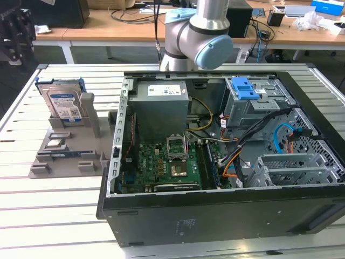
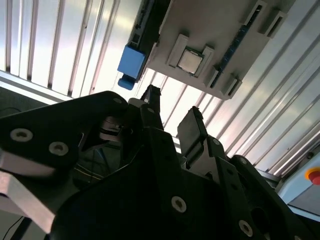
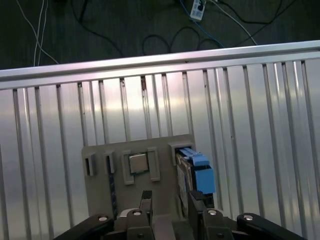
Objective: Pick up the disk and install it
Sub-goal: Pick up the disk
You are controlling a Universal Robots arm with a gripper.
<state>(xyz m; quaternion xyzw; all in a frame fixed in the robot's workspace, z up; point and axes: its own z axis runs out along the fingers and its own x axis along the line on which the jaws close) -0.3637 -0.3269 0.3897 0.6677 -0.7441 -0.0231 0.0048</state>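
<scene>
First wrist view is where I see the risk. The gripper (image 3: 170, 199) hangs over the grey holder (image 3: 100, 150) with its two fingers spread apart and nothing between them. One finger (image 3: 195, 201) seems to stand in line with the top edge of the disk (image 3: 192, 172). (me)

And where exactly is the disk? (colleague)

It stands on its edge in a slot at one end of the holder. The holder sits on the slatted table (image 1: 21, 178), to the exterior view's left of the open computer case (image 1: 215, 216). The gripper is above the disk and does not touch it. If I go straight down like this, I think that finger can strike the blue carrier (image 1: 59, 81) instead of passing beside it. This could chip the plastic or tilt the disk in its slot. I judge also that a grip on the plastic frame alone may slip. (me)

How does it look? (colleague)

In the exterior view it is a flat silver rectangle. It has a white-and-blue label facing the camera and the blue carrier around its sides. In both wrist views I see it from the edge, thin, with one blue end of the carrier sticking out past the holder. I see no damage, but the far face is hidden from me. (me)
</scene>
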